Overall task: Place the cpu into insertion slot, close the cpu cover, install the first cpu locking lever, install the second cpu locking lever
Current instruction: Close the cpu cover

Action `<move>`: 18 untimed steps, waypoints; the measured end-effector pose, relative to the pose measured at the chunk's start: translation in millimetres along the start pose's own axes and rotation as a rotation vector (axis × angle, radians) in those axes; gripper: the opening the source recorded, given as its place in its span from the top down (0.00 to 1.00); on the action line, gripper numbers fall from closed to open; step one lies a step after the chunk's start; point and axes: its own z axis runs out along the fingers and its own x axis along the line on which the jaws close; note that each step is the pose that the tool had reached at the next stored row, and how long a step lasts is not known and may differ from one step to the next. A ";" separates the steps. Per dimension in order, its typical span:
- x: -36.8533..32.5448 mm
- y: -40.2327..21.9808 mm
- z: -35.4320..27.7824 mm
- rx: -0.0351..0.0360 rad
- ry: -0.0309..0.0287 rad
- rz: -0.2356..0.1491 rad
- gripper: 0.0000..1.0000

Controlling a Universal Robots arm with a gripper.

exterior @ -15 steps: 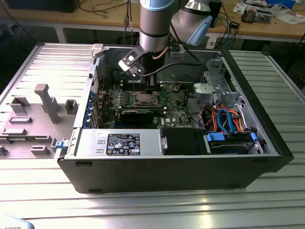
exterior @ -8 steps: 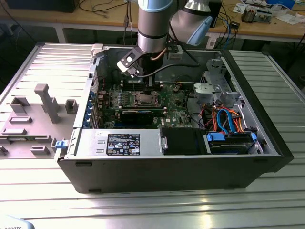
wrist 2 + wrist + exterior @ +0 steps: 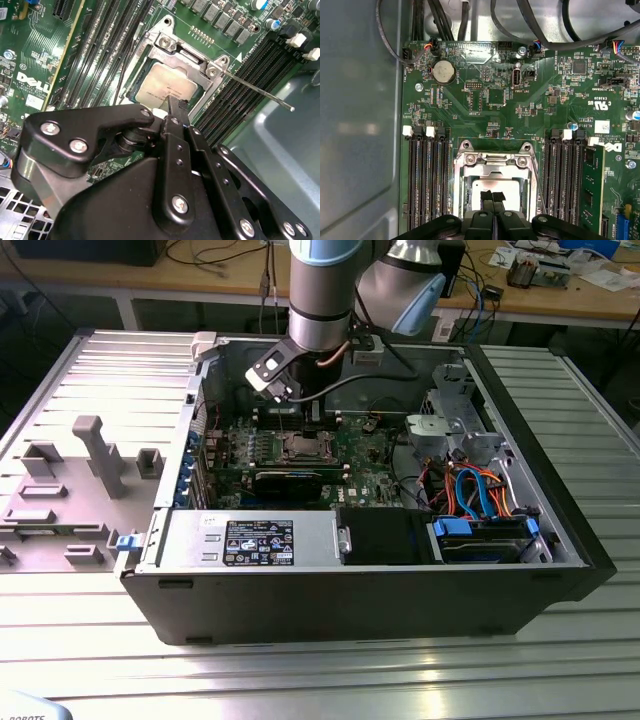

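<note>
The cpu (image 3: 161, 87) (image 3: 509, 187) lies flat in the insertion slot (image 3: 300, 448) on the green board, its dull silver top showing through the window of the cpu cover (image 3: 170, 47) (image 3: 492, 161). The cover lies down around it. One thin locking lever (image 3: 257, 90) sticks out free to one side of the socket, and another wire lever (image 3: 131, 55) runs along the opposite side. My gripper (image 3: 172, 102) (image 3: 493, 196) (image 3: 300, 410) hangs straight over the cpu, shut with its black fingertips pressed together and nothing between them. Whether the tips touch the cpu I cannot tell.
Long black memory slots (image 3: 427, 180) flank the socket on both sides. A black expansion card (image 3: 290, 480) lies nearer the case front, beside the power supply (image 3: 250, 540). Drive cage and blue and orange cables (image 3: 480, 495) fill the exterior view's right. Grey fixture blocks (image 3: 90, 455) stand outside.
</note>
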 end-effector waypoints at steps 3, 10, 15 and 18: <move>0.3 -12.2 2.2 -0.0002 0.0113 0.000 0.89; 0.6 -29.8 8.0 -0.0006 0.0191 0.000 0.89; 0.0 -31.5 12.3 -0.0005 0.0199 0.000 0.89; -0.1 -31.5 13.0 -0.0005 0.0200 0.000 0.89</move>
